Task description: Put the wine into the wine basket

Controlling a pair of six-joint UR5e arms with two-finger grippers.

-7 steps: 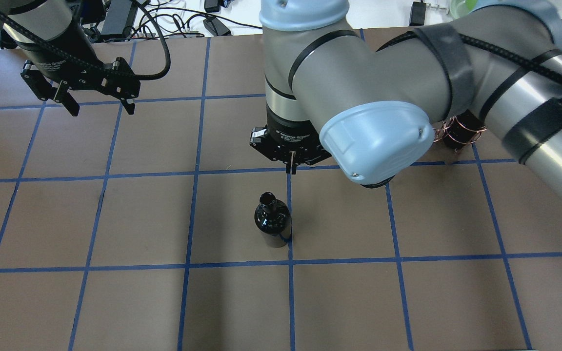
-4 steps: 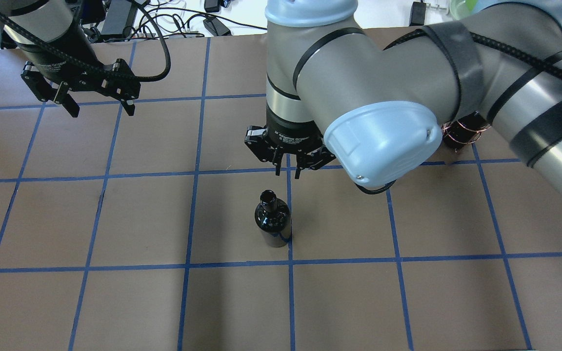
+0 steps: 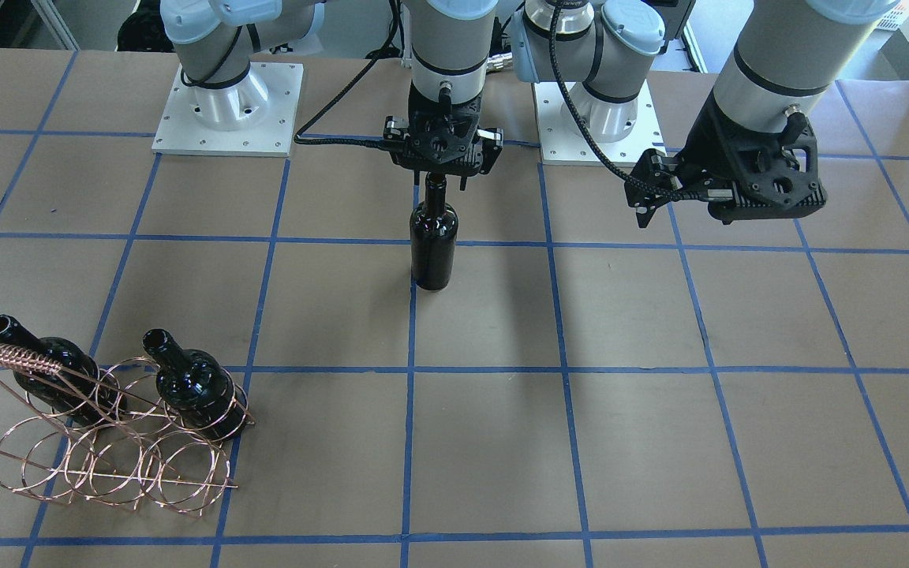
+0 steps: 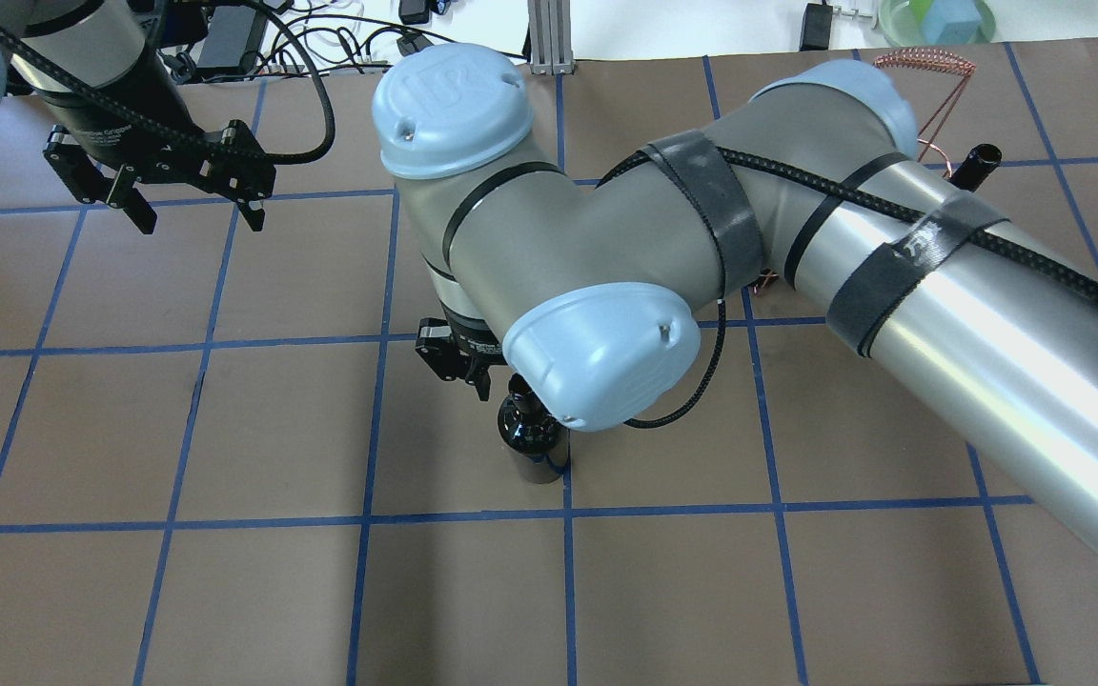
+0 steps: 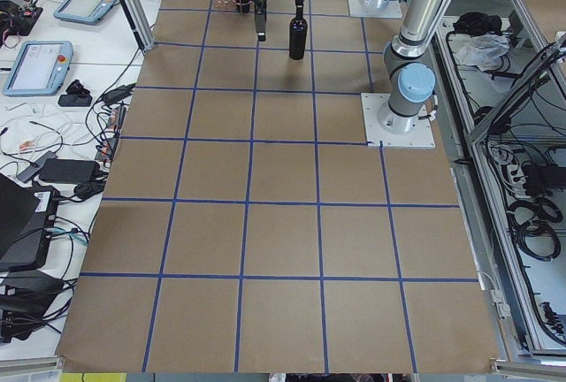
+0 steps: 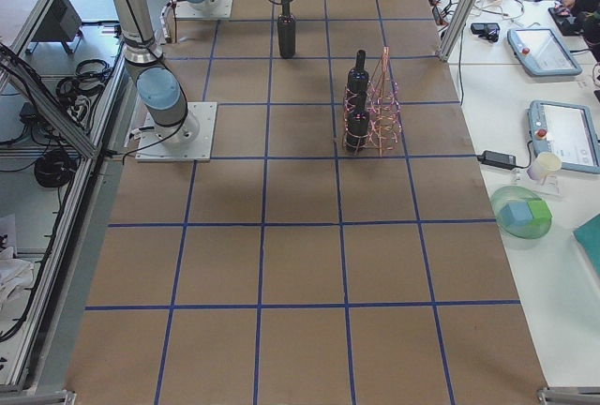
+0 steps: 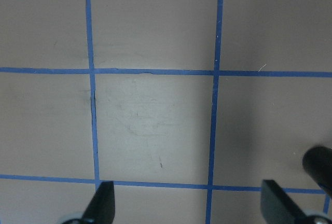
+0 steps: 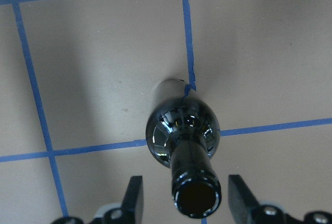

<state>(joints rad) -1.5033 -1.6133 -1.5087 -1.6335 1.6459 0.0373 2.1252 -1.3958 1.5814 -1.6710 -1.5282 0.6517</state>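
Note:
A dark glass wine bottle stands upright on a blue grid line mid-table; it also shows in the overhead view and the right wrist view. My right gripper is open right over it, and its fingers stand on either side of the neck's top without touching. My left gripper is open and empty, high over bare table, well apart from the bottle. The copper wire wine basket stands off to my right with two look-alike bottles in it.
The basket's coil-wrapped handle and one bottle neck show past my right arm, which hides much of the overhead middle. Cables and a green bowl lie off the table's edge. The base plates are at my side.
My right gripper was shut, then opened, and moved from beyond the bottle to over its neck. My left arm has not moved.

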